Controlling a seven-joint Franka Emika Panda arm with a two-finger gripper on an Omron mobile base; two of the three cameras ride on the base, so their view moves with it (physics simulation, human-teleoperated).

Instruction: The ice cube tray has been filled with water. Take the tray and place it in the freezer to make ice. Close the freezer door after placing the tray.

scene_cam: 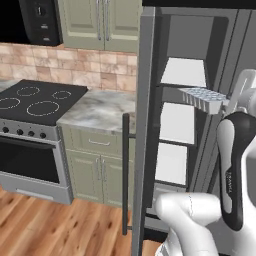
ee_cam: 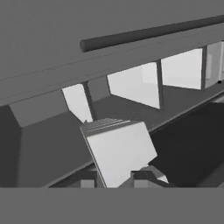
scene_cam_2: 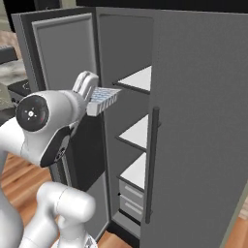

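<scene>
Now the arm is reaching up and forward toward the open freezer, its upper link rising from the base and the wrist bent toward the shelves. The end effector is clenched on the tray, gripping it at the near end, one finger on each side of the white body. The tray is held in the air, roughly level, its far end pointing into the freezer opening. From the left base view the tray hangs just in front of the compartment at about the height of the upper shelf, and whether it touches that shelf cannot be told. Pale blue water shows across its cells.

The freezer door stands swung wide open, seen edge-on in the left base view, its dark bar handle facing the stove side. The other fridge door is shut, with its own dark handle. White shelves step down inside the freezer, with drawers at the bottom.

Off to the left sit the stove, a marbled counter and green cabinets.
</scene>
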